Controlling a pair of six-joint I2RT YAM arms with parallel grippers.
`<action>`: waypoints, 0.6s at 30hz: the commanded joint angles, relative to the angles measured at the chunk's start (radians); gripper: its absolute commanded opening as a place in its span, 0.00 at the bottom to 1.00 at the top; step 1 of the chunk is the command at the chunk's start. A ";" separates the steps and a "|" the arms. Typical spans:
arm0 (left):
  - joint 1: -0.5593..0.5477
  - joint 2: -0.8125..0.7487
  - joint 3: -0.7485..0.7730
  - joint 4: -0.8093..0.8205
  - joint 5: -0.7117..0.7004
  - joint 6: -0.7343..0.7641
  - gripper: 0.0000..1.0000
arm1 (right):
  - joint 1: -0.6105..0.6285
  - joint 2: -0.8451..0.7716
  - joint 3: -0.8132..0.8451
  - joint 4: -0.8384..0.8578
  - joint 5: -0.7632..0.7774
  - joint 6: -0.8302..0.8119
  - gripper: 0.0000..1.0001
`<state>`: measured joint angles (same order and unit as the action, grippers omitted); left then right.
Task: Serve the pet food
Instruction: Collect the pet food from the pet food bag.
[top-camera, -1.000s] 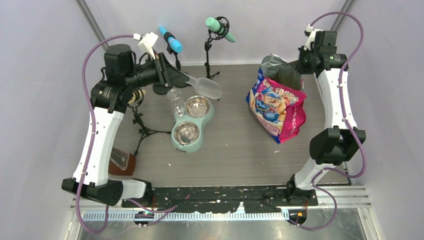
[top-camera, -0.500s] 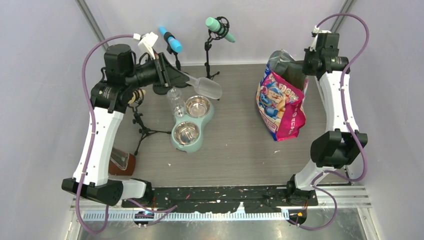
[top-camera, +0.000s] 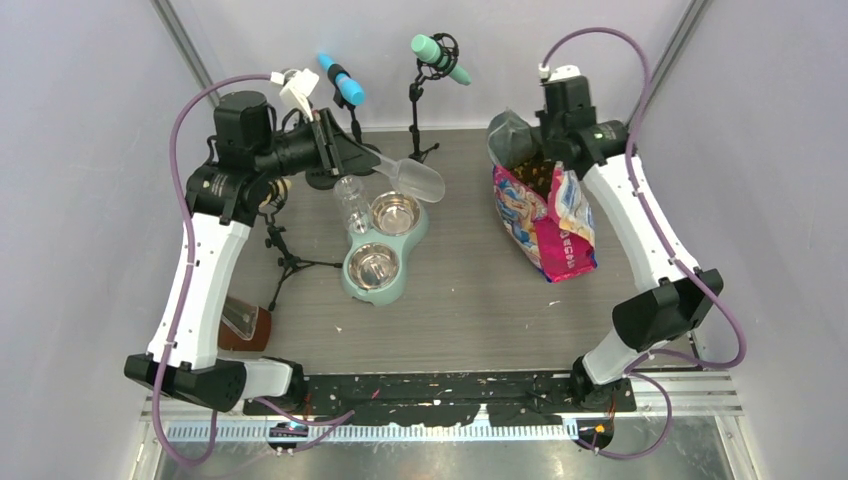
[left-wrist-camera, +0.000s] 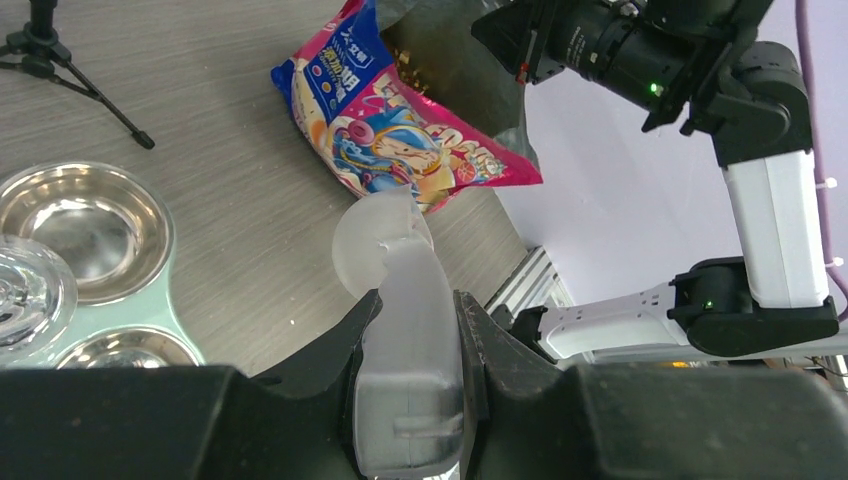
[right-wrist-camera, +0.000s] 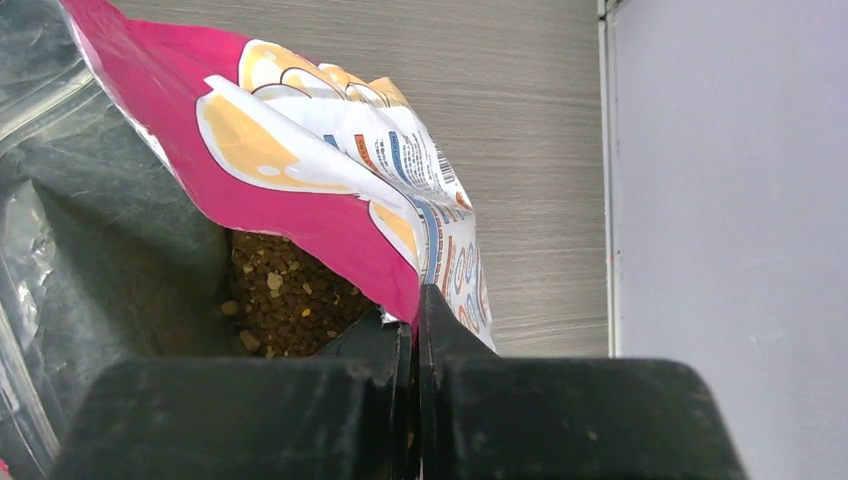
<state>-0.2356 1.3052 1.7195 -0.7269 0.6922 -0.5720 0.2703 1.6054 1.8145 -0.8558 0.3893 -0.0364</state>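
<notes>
The pink, white and blue pet food bag (top-camera: 545, 215) stands at the right rear of the table, its mouth open upward. Brown kibble (right-wrist-camera: 285, 300) shows inside it, also in the top view (top-camera: 532, 175). My right gripper (right-wrist-camera: 415, 310) is shut on the bag's top edge and holds it up. My left gripper (left-wrist-camera: 412, 320) is shut on the handle of the clear plastic scoop (top-camera: 412, 176), held empty in the air above the rear steel bowl (top-camera: 396, 212). The mint-green double feeder (top-camera: 412, 240) holds two empty steel bowls. The bag also shows in the left wrist view (left-wrist-camera: 400, 140).
A clear bottle (top-camera: 351, 205) stands on the feeder's left side. Two microphone stands (top-camera: 425, 110) stand at the back, and a small tripod (top-camera: 285, 255) stands left of the feeder. A brown object (top-camera: 245, 325) lies near the left arm's base.
My right gripper has moved left and pulled the bag's top with it. The bag now stands more upright with its mouth open and kibble showing. The left arm and scoop have barely moved.
</notes>
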 joint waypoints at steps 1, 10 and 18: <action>-0.005 -0.031 -0.024 0.060 -0.004 -0.014 0.00 | 0.163 -0.006 0.052 0.097 0.237 -0.020 0.05; -0.004 -0.082 -0.056 -0.030 -0.150 0.038 0.00 | 0.391 0.069 0.031 0.067 0.287 0.112 0.05; 0.001 -0.140 -0.176 -0.014 -0.204 0.024 0.00 | 0.462 0.049 -0.076 0.066 0.173 0.202 0.05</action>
<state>-0.2359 1.2011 1.5875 -0.7605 0.5308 -0.5491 0.7124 1.7039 1.7859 -0.8749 0.6323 0.0715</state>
